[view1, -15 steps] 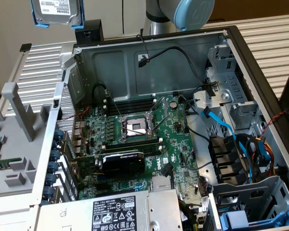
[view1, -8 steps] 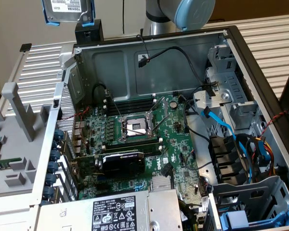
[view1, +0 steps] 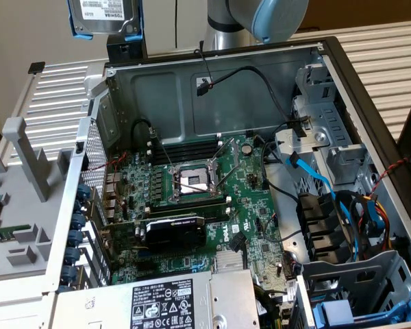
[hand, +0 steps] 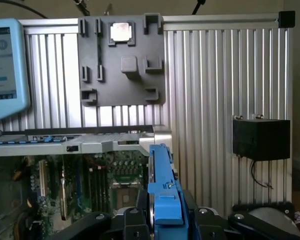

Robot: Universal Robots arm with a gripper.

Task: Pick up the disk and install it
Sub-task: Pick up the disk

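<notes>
Gripper (hand: 165, 223) is gripping the disk (hand: 163, 192); jaws are closing on its blue frame, disk standing on edge between them. Disk is hanging in the air above the back corner of the open computer case (view1: 164, 92), at the exterior view's left, well above the motherboard (view1: 255, 186).

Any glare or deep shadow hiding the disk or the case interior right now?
Exterior view: even light, no strong glare; the disk is cut off by the picture's upper edge. Wrist view: the disk, edge-on in the hand, is brightly lit, while the motherboard beyond it sits in shadow.
</notes>
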